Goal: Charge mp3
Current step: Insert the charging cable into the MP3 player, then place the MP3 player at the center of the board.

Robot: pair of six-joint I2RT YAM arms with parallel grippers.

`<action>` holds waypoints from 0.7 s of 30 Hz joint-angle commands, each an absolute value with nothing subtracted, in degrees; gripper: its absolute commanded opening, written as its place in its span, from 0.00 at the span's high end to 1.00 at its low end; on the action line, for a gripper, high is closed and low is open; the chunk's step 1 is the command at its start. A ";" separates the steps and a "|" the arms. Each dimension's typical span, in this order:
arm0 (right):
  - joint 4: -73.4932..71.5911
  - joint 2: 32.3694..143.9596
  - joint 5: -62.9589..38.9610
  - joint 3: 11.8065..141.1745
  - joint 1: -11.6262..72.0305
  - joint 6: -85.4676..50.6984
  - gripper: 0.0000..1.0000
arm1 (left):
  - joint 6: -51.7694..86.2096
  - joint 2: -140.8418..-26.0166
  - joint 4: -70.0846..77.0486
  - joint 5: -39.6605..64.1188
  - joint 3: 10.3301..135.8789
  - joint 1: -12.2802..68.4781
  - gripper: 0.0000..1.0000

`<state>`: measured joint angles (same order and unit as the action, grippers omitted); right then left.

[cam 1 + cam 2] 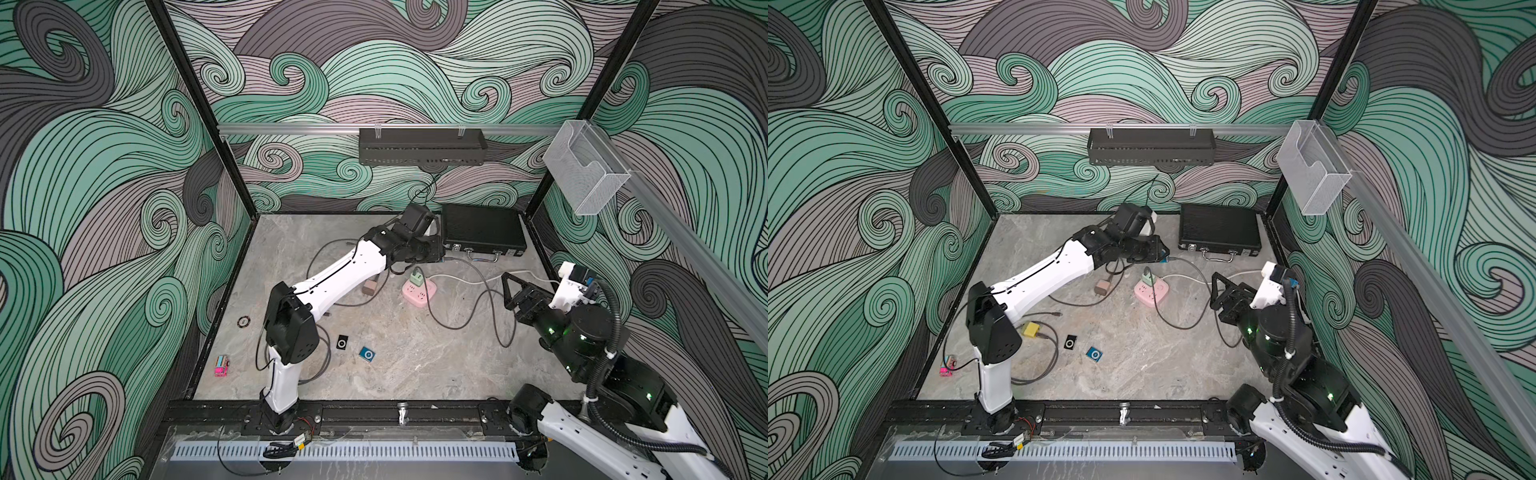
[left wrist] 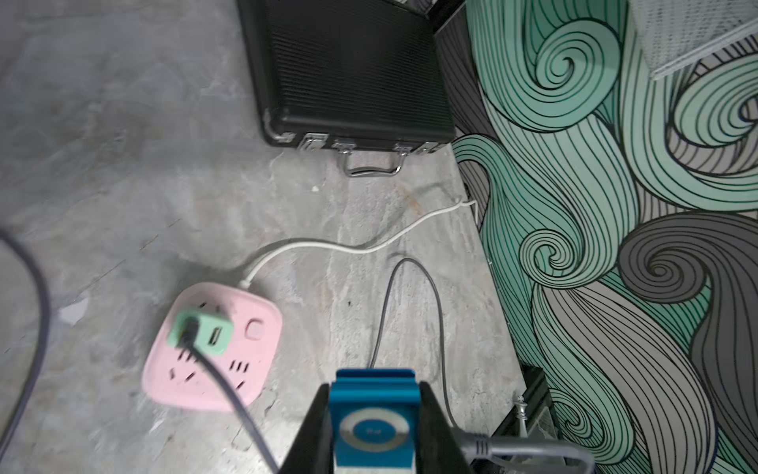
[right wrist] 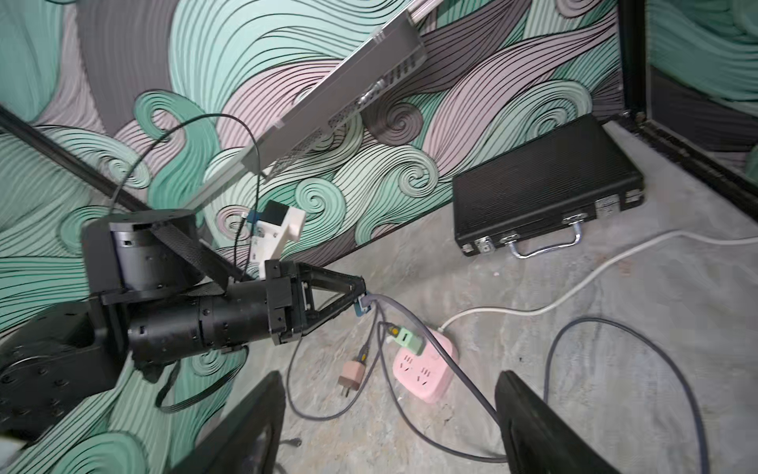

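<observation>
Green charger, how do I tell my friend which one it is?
Find the black case at the back of the table; a little in front of it lies a pink power strip. The green charger stands plugged into that strip. The brownish charger nearby just lies unplugged on the table.

Grey cable [image 2: 236, 396] loops hem the pink power strip [image 1: 420, 294]; nearer tabletop [image 1: 415, 374] lies open.

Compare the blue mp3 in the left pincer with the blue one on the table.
The held mp3 is clamped aloft in the left pincer; the loose mp3 lies flat, untouched. The held mp3 has a grey cable at its edge; the loose mp3 has none. Both are blue with a round control ring.
</observation>
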<state>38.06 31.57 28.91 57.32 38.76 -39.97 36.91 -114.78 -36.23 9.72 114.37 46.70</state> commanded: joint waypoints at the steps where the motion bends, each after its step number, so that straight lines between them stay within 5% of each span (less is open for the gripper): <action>1: 43.40 36.65 27.16 60.25 31.25 -36.15 0.21 | 33.43 -121.08 -44.57 12.45 121.79 49.31 0.81; 9: 36.45 51.06 -18.00 60.25 -10.29 -36.21 0.30 | 29.97 -132.87 -50.16 12.82 131.13 52.60 0.81; 21: 30.94 58.98 -24.94 57.10 -19.33 -34.38 0.29 | 29.68 -146.19 -48.80 10.48 136.46 54.75 0.77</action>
